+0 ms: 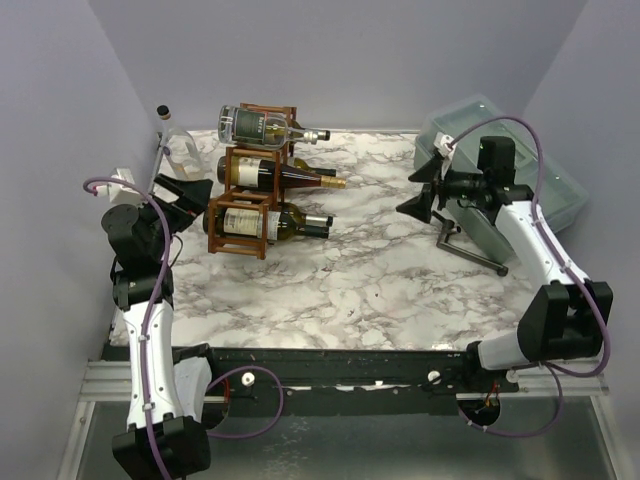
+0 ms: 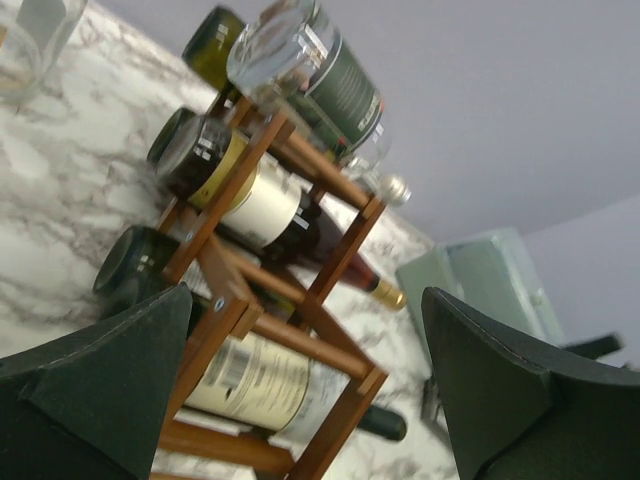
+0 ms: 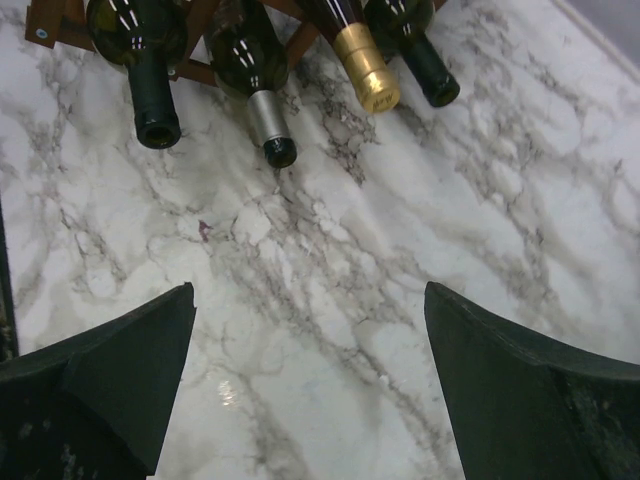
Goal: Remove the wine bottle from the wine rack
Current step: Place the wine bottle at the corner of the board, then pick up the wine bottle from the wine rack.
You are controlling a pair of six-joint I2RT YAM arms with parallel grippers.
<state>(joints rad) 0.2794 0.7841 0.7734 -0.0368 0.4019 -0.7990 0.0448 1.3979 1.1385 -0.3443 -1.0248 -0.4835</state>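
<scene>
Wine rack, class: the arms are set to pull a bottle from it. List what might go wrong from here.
1. The wine rack is a thin open frame; dragging the top bottle out could tip or slide it.
2. The bottle necks lie close together, so the open right gripper may bump the gold-foiled bottle.
3. The open left gripper hangs near an upright clear bottle and might topple it.

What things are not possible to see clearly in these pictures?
- Labels: print too small in the top view, blurred in the left wrist view.
- Rack: cut off by the top edge of the right wrist view; only necks show.
- Bin: partly hidden behind the right arm, top view.
</scene>
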